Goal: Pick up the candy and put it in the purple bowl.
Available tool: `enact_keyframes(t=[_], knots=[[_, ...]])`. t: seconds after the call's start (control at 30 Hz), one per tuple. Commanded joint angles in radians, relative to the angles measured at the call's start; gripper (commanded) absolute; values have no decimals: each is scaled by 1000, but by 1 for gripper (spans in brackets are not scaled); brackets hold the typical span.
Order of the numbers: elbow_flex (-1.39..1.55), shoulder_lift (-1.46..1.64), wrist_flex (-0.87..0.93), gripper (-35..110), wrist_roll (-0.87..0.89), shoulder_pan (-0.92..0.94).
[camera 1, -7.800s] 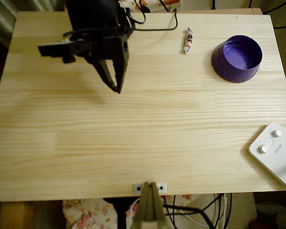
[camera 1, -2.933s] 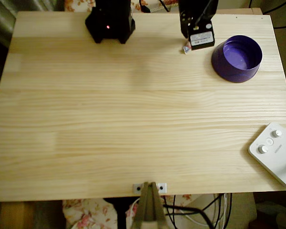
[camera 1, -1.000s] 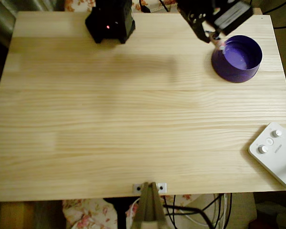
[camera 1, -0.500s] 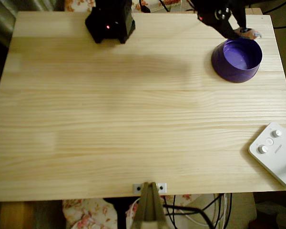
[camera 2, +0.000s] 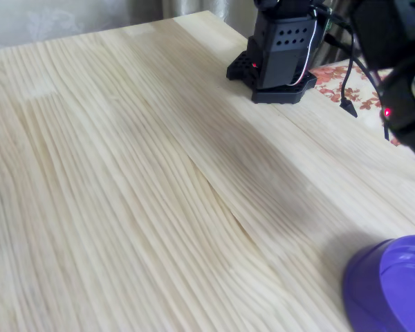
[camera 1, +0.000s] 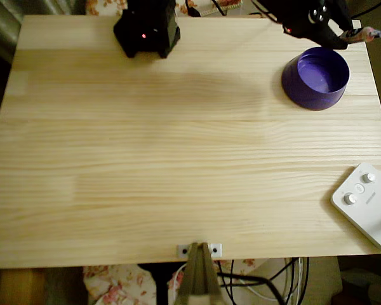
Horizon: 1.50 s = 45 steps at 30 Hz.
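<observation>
In the overhead view the gripper (camera 1: 350, 39) hangs above the bench's (camera 1: 178, 146) far right corner, its fingers (camera 1: 338, 42) clenched on the candy (camera 1: 363, 34), which sticks out beyond them just past the far rim of the purple bowl (camera 1: 315, 77) and above the bench's right edge. The bowl sits on the bench near that corner. A white device with round knobs (camera 1: 366, 204) lies at the near right corner.
</observation>
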Motion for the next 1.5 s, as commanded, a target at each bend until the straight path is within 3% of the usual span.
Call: enact_keyframes(t=[0.0, 0.9, 1.1, 1.27, 1.47], knots=[[-11, 21, -52, 0, 9, -17], [54, 143, 2, 19, 72, 0], [52, 137, 3, 19, 84, 0], [61, 141, -2, 1, 49, 6], [63, 173, 98, 0, 51, 69]])
